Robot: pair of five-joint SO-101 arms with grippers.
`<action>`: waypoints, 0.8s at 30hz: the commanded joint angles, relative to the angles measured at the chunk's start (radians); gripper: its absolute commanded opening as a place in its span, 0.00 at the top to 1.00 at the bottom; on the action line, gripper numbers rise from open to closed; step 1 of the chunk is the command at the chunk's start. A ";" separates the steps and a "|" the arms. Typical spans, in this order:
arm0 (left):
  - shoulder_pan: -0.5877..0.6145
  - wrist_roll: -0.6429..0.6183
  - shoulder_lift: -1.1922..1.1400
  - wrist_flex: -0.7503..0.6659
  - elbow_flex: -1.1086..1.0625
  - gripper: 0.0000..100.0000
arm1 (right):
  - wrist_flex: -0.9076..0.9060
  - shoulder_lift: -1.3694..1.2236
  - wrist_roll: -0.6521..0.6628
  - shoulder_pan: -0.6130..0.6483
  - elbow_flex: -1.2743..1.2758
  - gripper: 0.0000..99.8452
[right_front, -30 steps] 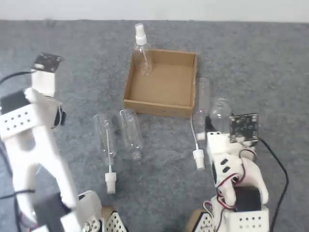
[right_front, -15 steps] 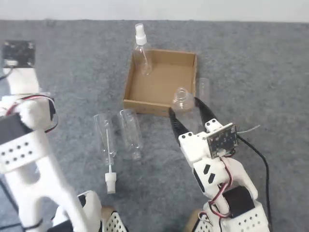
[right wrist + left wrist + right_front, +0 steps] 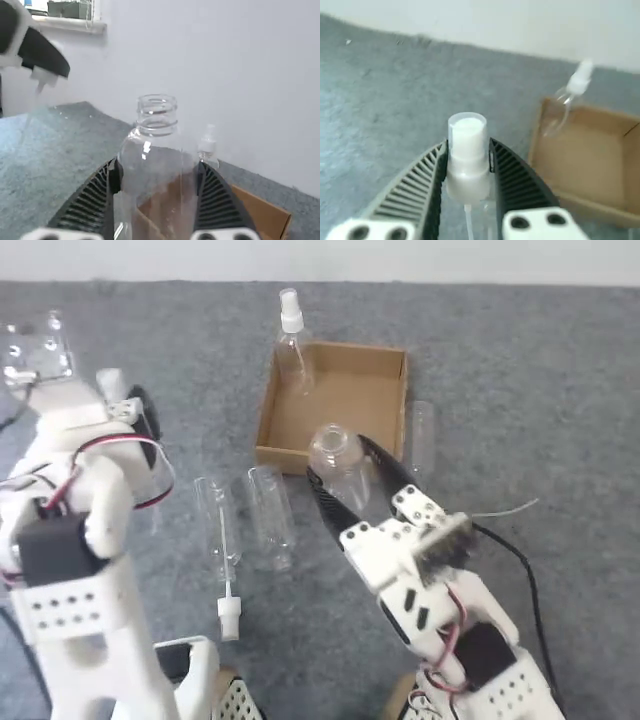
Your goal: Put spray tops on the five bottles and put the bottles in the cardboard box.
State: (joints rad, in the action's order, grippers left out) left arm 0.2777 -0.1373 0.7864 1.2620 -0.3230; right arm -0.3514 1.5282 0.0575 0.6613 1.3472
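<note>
Now that the right gripper (image 3: 345, 475) has come up off the carpet (image 3: 520, 370), it has swung left with an open bottle (image 3: 156, 150), upright in front of the cardboard box (image 3: 268, 425), claw pinching its body. Left gripper (image 3: 466, 160) is raised at far left, clamped on a spray top (image 3: 466, 145). Both parts airborne, so capping looks next. One capped bottle (image 3: 293, 350) stands in the box.

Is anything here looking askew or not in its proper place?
Yes. The capped spray bottle in the cardboard box stands upright in a corner, its top above the rim. A spray top lies loose near the mouth of an uncapped bottle lying on its side, not screwed on.
</note>
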 commanded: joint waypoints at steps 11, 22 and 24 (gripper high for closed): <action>-0.132 -0.184 0.069 -0.198 0.044 0.99 | 0.151 -0.309 0.003 0.120 0.009 0.98; -0.133 -0.311 0.069 -0.322 0.045 0.99 | 0.265 -0.341 0.005 0.153 0.086 0.98; -0.137 -0.333 0.069 -0.339 0.047 0.99 | 0.265 -0.341 0.005 0.165 0.086 0.98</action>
State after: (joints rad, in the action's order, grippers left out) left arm 0.1488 -0.4258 0.8247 0.9843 -0.3230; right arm -0.1105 1.1891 0.0575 0.8086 1.4469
